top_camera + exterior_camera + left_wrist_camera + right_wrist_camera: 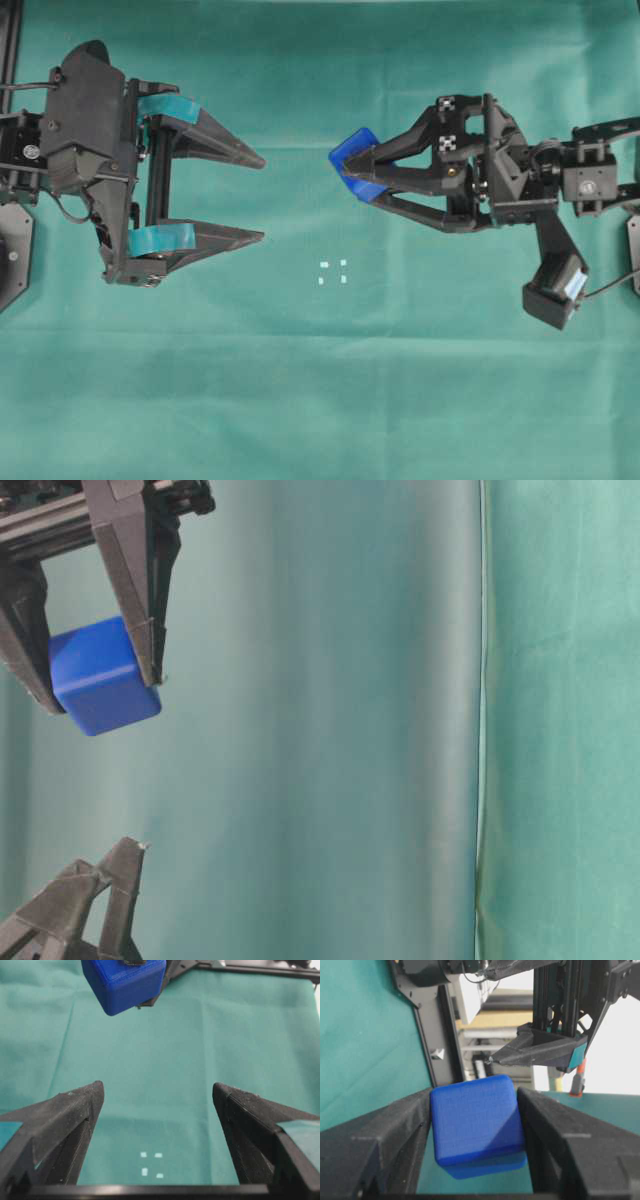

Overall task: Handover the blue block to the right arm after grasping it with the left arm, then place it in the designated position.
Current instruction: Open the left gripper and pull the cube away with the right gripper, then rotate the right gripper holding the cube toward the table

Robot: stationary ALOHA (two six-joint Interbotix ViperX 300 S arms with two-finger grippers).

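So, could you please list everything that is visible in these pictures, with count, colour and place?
blue block: one, bright blue, held above the cloth between the right hand's fingers.
designated position: four tiny white marks in a square, on the cloth, nothing on it.
green cloth: one, green, covers the table.
left hand: one, black with teal tape bands, wide open, holding nothing, on the left of the overhead view.
right hand: one, plain black with small white patches, closed on the blue block.
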